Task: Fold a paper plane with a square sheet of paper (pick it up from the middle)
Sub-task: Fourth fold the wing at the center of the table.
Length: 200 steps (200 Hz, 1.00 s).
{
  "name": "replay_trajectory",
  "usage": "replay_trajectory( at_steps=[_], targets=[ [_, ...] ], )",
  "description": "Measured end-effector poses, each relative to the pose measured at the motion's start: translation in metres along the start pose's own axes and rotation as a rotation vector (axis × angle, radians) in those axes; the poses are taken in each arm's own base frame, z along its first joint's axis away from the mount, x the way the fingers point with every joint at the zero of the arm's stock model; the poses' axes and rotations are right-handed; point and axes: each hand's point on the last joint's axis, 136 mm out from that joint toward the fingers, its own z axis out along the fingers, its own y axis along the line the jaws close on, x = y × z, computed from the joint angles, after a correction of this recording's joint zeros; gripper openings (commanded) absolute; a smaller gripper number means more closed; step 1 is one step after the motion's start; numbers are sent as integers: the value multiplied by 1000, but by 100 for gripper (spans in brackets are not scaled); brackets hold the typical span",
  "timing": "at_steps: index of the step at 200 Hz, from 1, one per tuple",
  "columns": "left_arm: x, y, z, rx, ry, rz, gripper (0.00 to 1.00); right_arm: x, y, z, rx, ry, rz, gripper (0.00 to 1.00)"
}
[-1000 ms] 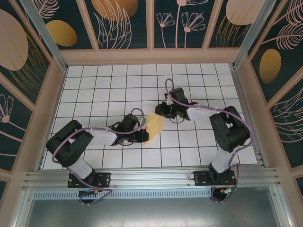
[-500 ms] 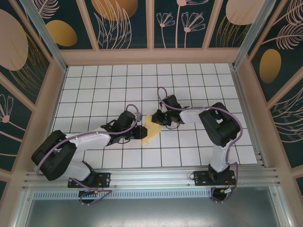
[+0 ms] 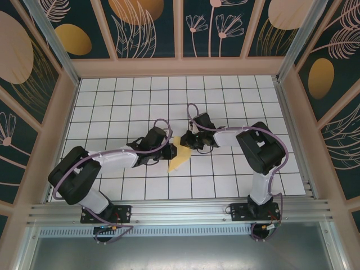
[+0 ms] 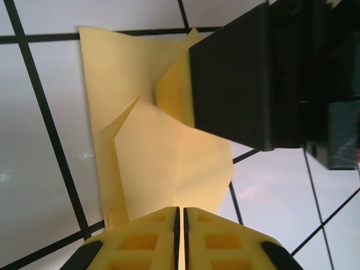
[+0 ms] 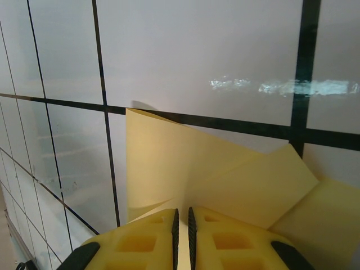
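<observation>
The square sheet of paper [image 3: 180, 158], pale yellow, lies partly folded and creased near the middle of the tiled table, one flap raised. My left gripper [image 3: 170, 152] comes at it from the left, and its yellow fingers [image 4: 152, 230] are nearly shut just above the near edge of the sheet [image 4: 163, 157]. My right gripper [image 3: 185, 142] meets it from the upper right, slightly open at the paper [image 5: 185, 169], which runs into the slit between its fingers [image 5: 225, 236]. The right gripper's black body [image 4: 236, 79] covers the sheet's far corner in the left wrist view. The paper plane is still unfinished.
The white tiled table [image 3: 112, 107] with black grid lines is boxed in by wooden walls [image 3: 62, 112]. Both arm bases sit on the metal rail [image 3: 180, 211] at the near edge.
The left gripper has slid up along the sheet's left edge, its elbow swinging. The right gripper pulled in slightly to the left, then held still. The sheet shifted a little.
</observation>
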Motion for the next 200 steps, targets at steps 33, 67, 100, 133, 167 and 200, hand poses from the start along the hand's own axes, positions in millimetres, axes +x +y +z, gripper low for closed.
replay_trajectory(
  at_steps=[33,67,100,133,167,200],
  targets=[
    [8,10,13,-29,37,9,8,0,0,0,-1,0,0,18],
    [18,21,23,-61,73,22,5,-1,1,-1,2,-4,-1,19],
    [17,21,24,-58,70,24,4,-1,6,-11,17,-17,-4,18],
    [18,22,24,-52,61,27,4,-1,23,-21,-2,-44,-32,14],
    [18,21,24,-47,55,28,4,9,31,-16,2,-30,-33,12],
    [18,21,24,-47,55,28,3,20,26,-3,24,-4,-18,12]
  ],
)
